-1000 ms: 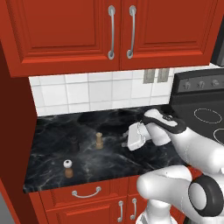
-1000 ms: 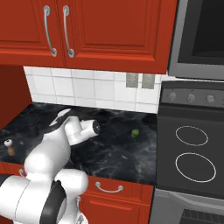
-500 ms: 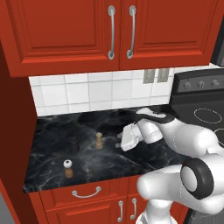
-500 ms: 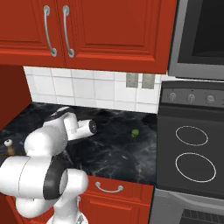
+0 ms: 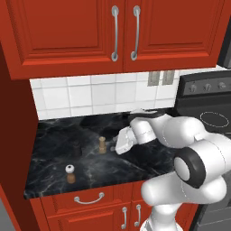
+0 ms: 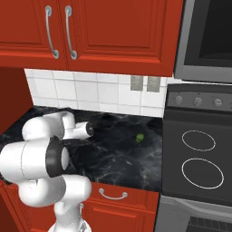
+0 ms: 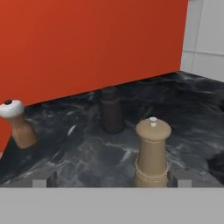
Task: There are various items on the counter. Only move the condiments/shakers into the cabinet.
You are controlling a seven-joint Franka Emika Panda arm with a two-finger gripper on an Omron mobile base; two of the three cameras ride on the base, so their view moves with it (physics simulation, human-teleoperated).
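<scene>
**Hand low over the worktop, facing three small pieces**

The hand (image 5: 118,143) hangs just above the black marble worktop (image 5: 135,162), pointed toward the red side wall at the worktop's end. In the hand view its two dark fingertips (image 7: 51,178) stand well apart at the bottom edge, spread with nothing between them.

Nearest the hand, straight ahead and slightly toward the right fingertip, stands the tan mill-shaped shaker (image 7: 152,152), upright, apart from both fingertips. Beyond it and a little to the left is the dark tall piece (image 7: 112,110), also upright, near the red wall. Farther off to the hand's left stands the brown shaker with white ball top (image 7: 18,124), well apart from the other two.

From the left base view the tan shaker sits just beside the hand, the brown one nearer the worktop's front edge.

The red cabinet (image 5: 67,31) hangs above the worktop with both doors closed, its grey bar handles (image 5: 115,32) side by side. A small green thing (image 6: 140,137) lies on the worktop behind the arm, toward the stove (image 6: 199,158).
</scene>
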